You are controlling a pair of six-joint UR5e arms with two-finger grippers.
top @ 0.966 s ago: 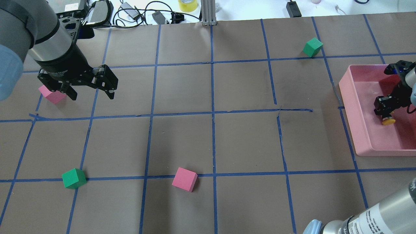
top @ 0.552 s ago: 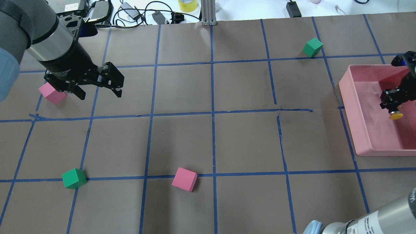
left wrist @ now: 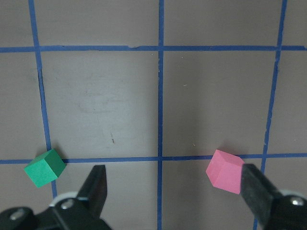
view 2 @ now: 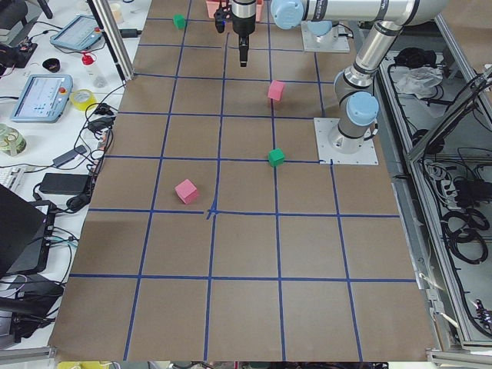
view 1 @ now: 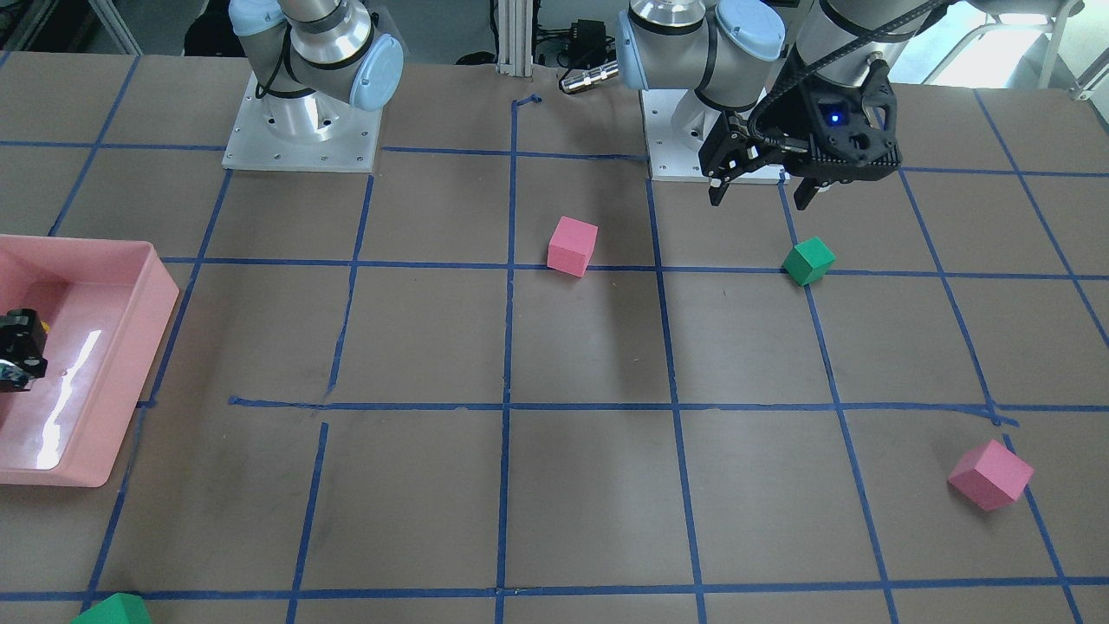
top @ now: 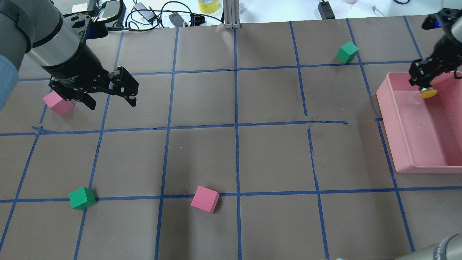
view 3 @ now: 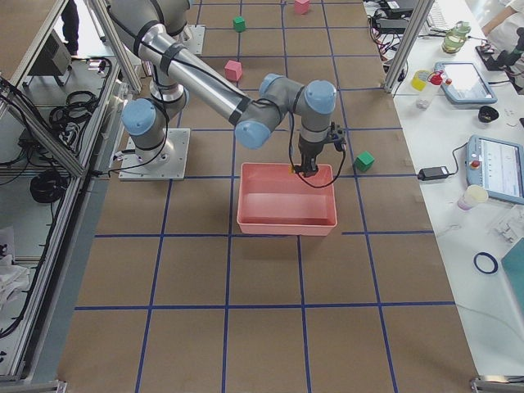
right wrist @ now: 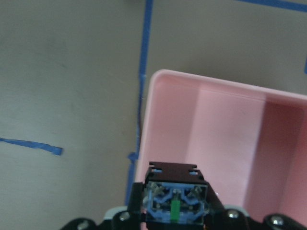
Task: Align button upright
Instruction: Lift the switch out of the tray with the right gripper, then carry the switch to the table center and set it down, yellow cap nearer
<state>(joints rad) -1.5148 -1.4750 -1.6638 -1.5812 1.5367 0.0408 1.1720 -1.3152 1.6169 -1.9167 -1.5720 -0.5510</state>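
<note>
My right gripper point(top: 423, 86) is shut on the button point(top: 428, 93) and holds it above the far left corner of the pink tray point(top: 426, 169). The yellow cap sticks out below the fingers and points toward the robot. In the right wrist view the button's base block point(right wrist: 176, 201) sits between the jaws, over the tray's corner point(right wrist: 225, 124). In the front-facing view this gripper point(view 1: 19, 351) shows at the left edge, over the tray point(view 1: 160, 295). My left gripper point(top: 111, 103) is open and empty above the table's far left part, also in the left wrist view point(left wrist: 177, 191).
One pink cube point(top: 57, 103) lies just left of my left gripper and another point(top: 205, 199) sits near the front middle. One green cube point(top: 82, 198) lies at the front left and another point(top: 347, 52) at the far right. Cables and devices lie beyond the far edge.
My right gripper has carried the button away from the robot, from the tray's middle right to above its far left corner. My left gripper shifted slightly right and stayed open.
</note>
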